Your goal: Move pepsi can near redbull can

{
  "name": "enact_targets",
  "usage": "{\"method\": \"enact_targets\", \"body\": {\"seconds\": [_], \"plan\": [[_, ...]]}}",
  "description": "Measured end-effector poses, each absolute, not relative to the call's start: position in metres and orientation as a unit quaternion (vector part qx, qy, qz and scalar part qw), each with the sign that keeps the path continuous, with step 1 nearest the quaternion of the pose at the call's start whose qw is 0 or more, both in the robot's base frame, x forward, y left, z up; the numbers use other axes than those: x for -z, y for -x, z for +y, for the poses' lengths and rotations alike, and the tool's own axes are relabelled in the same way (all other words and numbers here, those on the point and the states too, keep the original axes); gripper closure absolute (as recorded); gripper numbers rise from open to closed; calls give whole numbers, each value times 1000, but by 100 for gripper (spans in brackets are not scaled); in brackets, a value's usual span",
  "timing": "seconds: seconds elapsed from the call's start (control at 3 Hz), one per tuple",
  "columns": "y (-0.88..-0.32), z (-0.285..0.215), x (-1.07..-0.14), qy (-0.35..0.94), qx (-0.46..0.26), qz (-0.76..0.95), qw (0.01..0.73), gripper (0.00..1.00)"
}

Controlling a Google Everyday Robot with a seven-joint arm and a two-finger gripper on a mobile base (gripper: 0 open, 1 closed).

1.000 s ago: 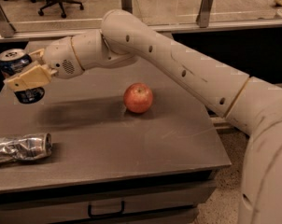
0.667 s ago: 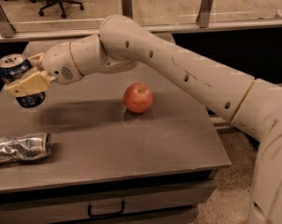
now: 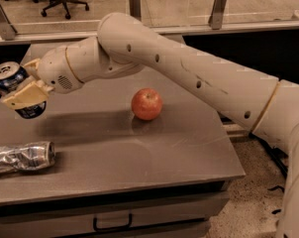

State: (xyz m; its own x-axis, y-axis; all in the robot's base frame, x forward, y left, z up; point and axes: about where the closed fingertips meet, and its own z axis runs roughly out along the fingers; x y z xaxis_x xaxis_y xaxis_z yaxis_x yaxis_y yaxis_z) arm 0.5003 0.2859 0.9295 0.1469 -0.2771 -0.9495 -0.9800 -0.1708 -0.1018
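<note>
We are looking at the jaws closed on the one pepsi can (image 3: 7, 77), clamping it from two sides, so the gripper (image 3: 20, 87) is holding it with no gap showing between jaw and can. The can is standing almost upright in the grip, its silver top tipping slightly to the left and its dark blue base hanging below the jaw. It is hovering at the far left edge of the table (image 3: 139, 152), and as far as we can tell it is not touching the surface. Below it, nearer to us, the one redbull can (image 3: 23, 156) is lying on its side at the table's left front. Its body is crumpled and silver, and its round end is pointing right. The two cans are apart, with bare tabletop between them. We are counting two cans in all: one held and one lying down. A single red apple (image 3: 146, 103) is sitting upright near the middle of the table, well to the right of both cans and touching neither. The one white arm (image 3: 189, 78) is reaching in from the right edge, passing above and behind the apple to the gripper. Under the tabletop, one drawer handle (image 3: 112, 225) is showing. Behind the table, three metal posts (image 3: 219, 6) are standing along a rail.
</note>
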Motion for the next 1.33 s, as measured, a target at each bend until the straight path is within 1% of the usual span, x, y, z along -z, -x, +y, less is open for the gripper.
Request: {"method": "enact_targets", "body": {"seconds": [0.33,0.67,1.0,1.33], "plan": [[-490,290,-926,632,-425,499,413,100],[-479,293,-912,622,-435,506,409,82],[-481,295,-897,620,-432,514,407,60],[-492,297,-887,631,-407,514,415,35]]}}
